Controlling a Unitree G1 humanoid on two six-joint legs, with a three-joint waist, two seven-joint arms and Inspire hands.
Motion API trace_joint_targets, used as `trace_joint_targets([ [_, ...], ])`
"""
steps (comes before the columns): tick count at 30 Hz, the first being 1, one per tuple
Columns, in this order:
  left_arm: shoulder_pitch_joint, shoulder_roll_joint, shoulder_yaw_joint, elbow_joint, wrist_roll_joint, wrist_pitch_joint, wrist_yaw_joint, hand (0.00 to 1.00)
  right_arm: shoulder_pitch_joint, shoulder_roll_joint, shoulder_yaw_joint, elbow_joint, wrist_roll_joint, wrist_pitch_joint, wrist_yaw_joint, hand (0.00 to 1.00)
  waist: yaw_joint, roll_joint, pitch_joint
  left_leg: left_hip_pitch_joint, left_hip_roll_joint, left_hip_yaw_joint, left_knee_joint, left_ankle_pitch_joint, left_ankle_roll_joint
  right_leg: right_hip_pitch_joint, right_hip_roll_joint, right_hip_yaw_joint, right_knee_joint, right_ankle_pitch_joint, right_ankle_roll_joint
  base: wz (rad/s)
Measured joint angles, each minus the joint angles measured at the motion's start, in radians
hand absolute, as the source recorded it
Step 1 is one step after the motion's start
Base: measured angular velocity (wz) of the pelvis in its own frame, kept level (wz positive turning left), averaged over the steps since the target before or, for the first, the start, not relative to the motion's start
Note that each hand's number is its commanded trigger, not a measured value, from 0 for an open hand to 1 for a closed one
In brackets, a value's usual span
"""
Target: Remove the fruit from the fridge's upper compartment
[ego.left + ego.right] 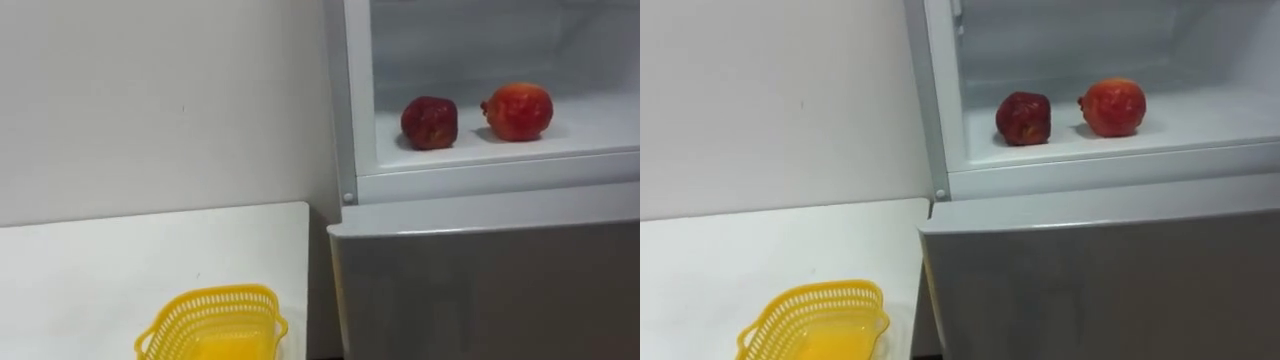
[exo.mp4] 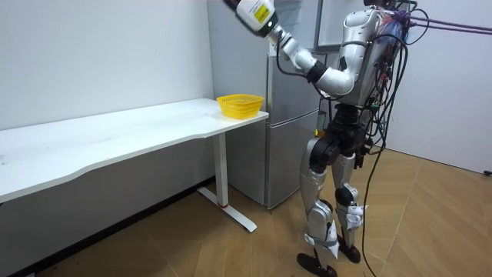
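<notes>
Reaching into the open upper compartment looks like the step in hand, and the risks run from left to right. At about seven o'clock in the eye views the yellow basket (image 1: pixel 215 318) sits on the white table (image 1: pixel 100 260), close to the table's end beside the fridge (image 2: pixel 288 115). A fruit let go from too high could bounce out of it or nudge it toward that edge. Toward one o'clock the dark red fruit (image 1: pixel 430 122) rests on the fridge shelf (image 1: pixel 600 135). The brighter red fruit (image 1: pixel 518 110) lies at its three o'clock, near but apart. Both look round and smooth, so a glancing touch could roll one deeper in, or forward over the shelf's front lip and down past the closed lower door (image 1: pixel 480 290). Closing on one may also knock its neighbour. In the room view the robot stands facing the fridge with its left arm (image 2: pixel 307 65) lifted toward eleven o'clock. What the left hand holds, or how it is set, I cannot tell. If that arm is propping a door, a slip there could spoil the reach.
</notes>
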Motion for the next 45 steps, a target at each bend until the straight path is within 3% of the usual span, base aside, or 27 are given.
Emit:
trace_joint_targets([
  [4,0.044,-0.033,-0.006,0.188,-0.111,0.017,0.036,0.00,0.013,0.000,0.002,-0.049,0.000,0.021,0.008,0.00,-0.004,-0.006,0.0001,-0.001,-0.002,0.000,-0.004,0.000,0.000,0.000,-0.001,-0.001,0.000,-0.001,0.000,0.00],
  [9,0.091,-0.048,-0.015,0.536,-0.379,0.020,0.053,0.00,0.016,0.007,-0.003,-0.060,0.000,0.038,0.021,0.00,-0.008,-0.029,0.0018,0.001,-0.001,0.002,-0.007,0.000,0.000,-0.003,-0.001,0.003,0.004,-0.006,-0.003,-0.03],
  [11,0.097,-0.065,-0.024,0.651,-0.455,0.021,0.053,0.00,0.018,0.007,-0.011,-0.069,0.000,0.050,0.032,0.00,-0.009,-0.030,-0.0016,0.000,-0.002,-0.001,-0.008,-0.001,0.000,-0.003,-0.001,0.005,0.003,-0.006,-0.003,0.00],
  [14,0.126,-0.089,-0.085,0.775,-0.537,0.048,0.052,0.00,0.020,0.014,-0.007,-0.070,0.001,0.070,0.053,0.00,-0.008,-0.046,-0.0034,0.001,-0.001,-0.004,-0.008,-0.001,0.000,-0.003,-0.001,0.004,0.007,-0.005,-0.003,0.01],
  [20,0.129,-0.107,-0.178,1.065,-0.636,0.071,0.004,0.00,0.007,0.013,-0.009,-0.074,-0.003,0.110,0.056,0.00,-0.012,-0.040,-0.0037,0.002,0.002,-0.014,-0.008,-0.003,0.000,-0.002,-0.003,-0.022,0.018,-0.005,-0.002,0.01],
  [24,0.138,-0.137,-0.210,1.180,-0.636,0.098,-0.060,0.00,0.006,0.013,-0.009,-0.080,-0.004,0.112,0.056,0.00,-0.016,-0.035,-0.0027,0.002,0.004,-0.015,-0.005,-0.003,0.001,-0.001,-0.003,-0.022,0.021,-0.005,-0.003,0.00],
  [31,0.135,-0.139,-0.238,1.320,-0.626,0.140,-0.161,0.00,0.005,0.013,0.006,-0.078,-0.007,0.135,0.078,0.00,-0.018,-0.041,-0.0031,0.001,0.002,-0.013,0.001,-0.003,0.003,0.002,-0.009,-0.022,0.019,-0.006,-0.003,0.00],
  [39,0.115,-0.127,-0.346,1.438,-0.337,0.198,-0.304,0.00,-0.001,0.017,0.026,-0.063,-0.022,0.148,0.099,0.00,-0.026,-0.079,0.0012,0.001,-0.001,-0.005,0.000,-0.005,0.007,-0.002,-0.012,-0.017,0.018,-0.007,0.001,0.00],
  [45,0.101,-0.121,-0.399,1.438,-0.124,0.223,-0.377,0.00,-0.003,0.022,0.023,-0.058,-0.026,0.154,0.098,0.00,-0.047,-0.080,0.0021,0.000,0.001,-0.002,0.005,-0.005,0.006,-0.003,-0.011,-0.016,0.017,-0.007,0.001,0.00],
])
